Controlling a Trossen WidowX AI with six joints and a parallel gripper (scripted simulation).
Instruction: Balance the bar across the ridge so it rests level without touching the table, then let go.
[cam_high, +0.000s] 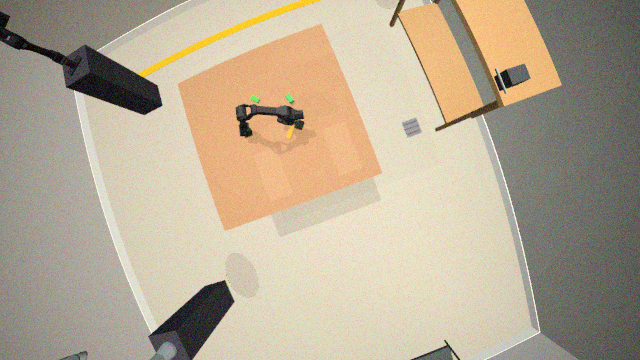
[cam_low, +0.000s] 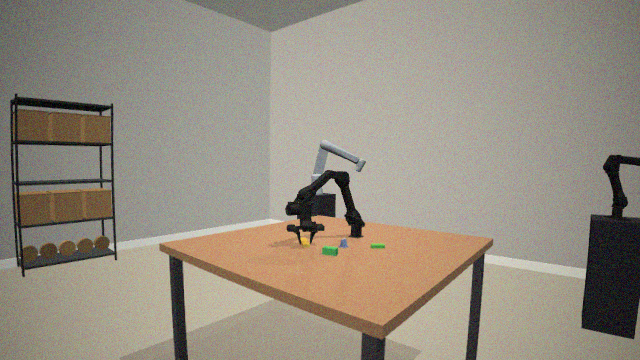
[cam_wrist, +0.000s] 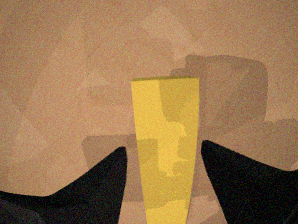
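Note:
The yellow bar (cam_high: 290, 132) (cam_low: 305, 243) (cam_wrist: 165, 165) lies on the table. My gripper (cam_low: 306, 243) (cam_wrist: 164, 149) is open and low over the bar, one finger on each side. In the wrist view a gap shows between the bar and each fingertip. The blue ridge (cam_low: 344, 243) stands on the table to the right of the gripper in the exterior view. It is hidden under the arm in the top view and out of the wrist view. The fingertips cannot be made out in the top view.
A green block (cam_high: 289, 98) (cam_low: 330, 251) lies on the table (cam_high: 225, 200) (cam_low: 350, 290) near the ridge. Another green block (cam_high: 255, 99) (cam_low: 377, 246) lies farther toward the arm's base side. My arm (cam_high: 270, 111) (cam_low: 345, 192) arches above the table.

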